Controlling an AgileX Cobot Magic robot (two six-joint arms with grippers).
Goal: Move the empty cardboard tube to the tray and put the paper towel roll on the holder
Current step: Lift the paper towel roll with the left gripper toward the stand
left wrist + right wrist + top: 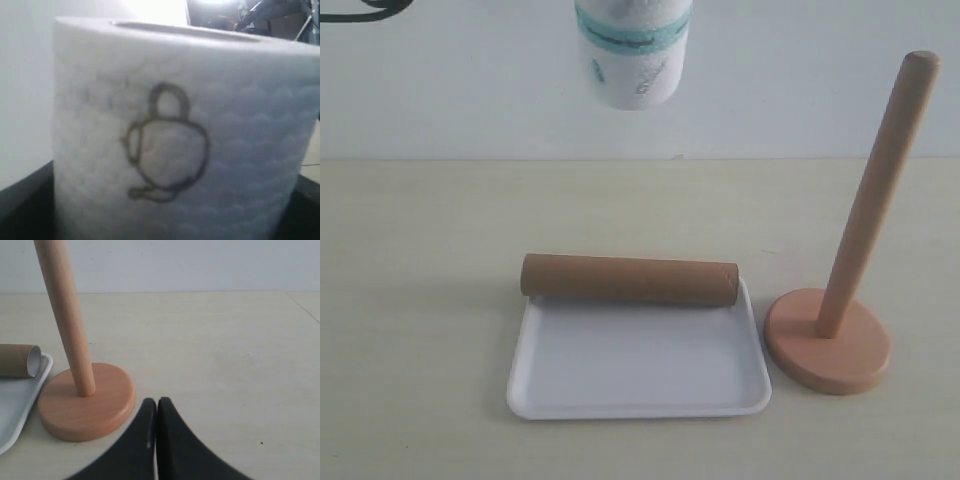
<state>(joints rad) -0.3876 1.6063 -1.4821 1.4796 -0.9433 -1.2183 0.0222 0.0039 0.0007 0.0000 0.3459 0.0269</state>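
The paper towel roll [633, 50] hangs in the air at the top of the exterior view, teal band up, high above the table. It fills the left wrist view, where a teapot drawing shows on the paper towel roll [180, 140]. My left gripper [165, 217] is shut on it, with dark fingers [20, 210] at its sides. The empty cardboard tube [628, 280] lies across the far edge of the tray [640, 395]. The holder [865, 220] stands upright to the right of the tray. My right gripper [157, 402] is shut and empty, held well above the table.
The holder's round base [828, 345] almost touches the tray's right rim. A pale wall runs behind the table. In the right wrist view the tube's open end [34, 360] lies over the tray's rim [30, 390].
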